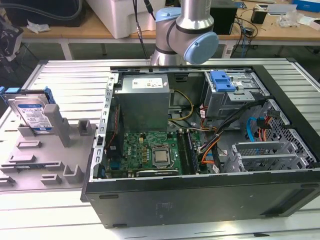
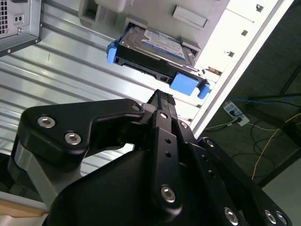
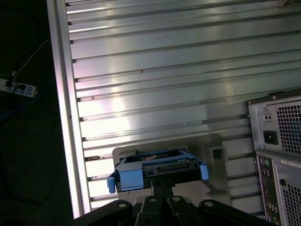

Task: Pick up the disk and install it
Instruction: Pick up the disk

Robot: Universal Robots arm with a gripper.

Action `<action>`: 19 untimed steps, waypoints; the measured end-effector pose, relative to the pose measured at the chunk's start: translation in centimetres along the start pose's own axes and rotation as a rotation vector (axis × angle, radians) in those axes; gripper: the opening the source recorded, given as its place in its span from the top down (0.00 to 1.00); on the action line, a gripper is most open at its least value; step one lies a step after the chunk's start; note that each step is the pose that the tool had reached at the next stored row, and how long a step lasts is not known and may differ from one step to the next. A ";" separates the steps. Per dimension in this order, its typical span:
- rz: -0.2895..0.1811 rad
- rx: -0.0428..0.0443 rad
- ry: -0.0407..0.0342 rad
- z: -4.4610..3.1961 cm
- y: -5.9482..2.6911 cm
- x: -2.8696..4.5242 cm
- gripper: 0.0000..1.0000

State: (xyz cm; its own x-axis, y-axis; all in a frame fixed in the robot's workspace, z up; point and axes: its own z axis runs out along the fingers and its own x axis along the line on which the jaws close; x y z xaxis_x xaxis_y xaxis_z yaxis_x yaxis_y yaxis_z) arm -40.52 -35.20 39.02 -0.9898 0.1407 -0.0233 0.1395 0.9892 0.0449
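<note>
Blue-framed disk (image 1: 31,113) standing in grey holder (image 1: 56,122); computer case (image 1: 200,200) beside

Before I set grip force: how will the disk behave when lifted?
The disk is a metal slab in a blue frame: likely stiff and heavy for its size. Leaning on edge in the grey holder, it may tip if pushed.

flat silver metal disk (image 2: 155,49), dull sheen | its white-and-blue paper label (image 2: 162,39) | smooth blue plastic frame (image 2: 182,84) | moulded grey plastic stand (image 1: 55,150), matt | ribbed aluminium table (image 1: 75,80), satin, glare streaks | black metal computer case (image 1: 200,200), matt | black gripper (image 2: 161,96), matt, with bright steel screw heads (image 2: 72,138)
</note>
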 end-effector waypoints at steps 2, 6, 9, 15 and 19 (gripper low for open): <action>0.000 0.0000 0.0000 0.00 0.00 0.00 0.89; 0.000 0.0008 0.0056 0.02 0.03 -0.12 0.89; 0.001 0.0043 0.0301 0.04 0.11 -0.71 0.89; -0.060 0.0125 0.0685 0.07 0.52 -0.84 0.89; -0.158 0.0155 0.0726 0.09 0.76 -0.75 0.89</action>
State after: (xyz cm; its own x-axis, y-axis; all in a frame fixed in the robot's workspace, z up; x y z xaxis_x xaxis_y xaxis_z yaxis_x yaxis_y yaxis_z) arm -39.67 -34.55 38.98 -0.9989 -0.0196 0.0434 -0.0183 0.9994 0.0310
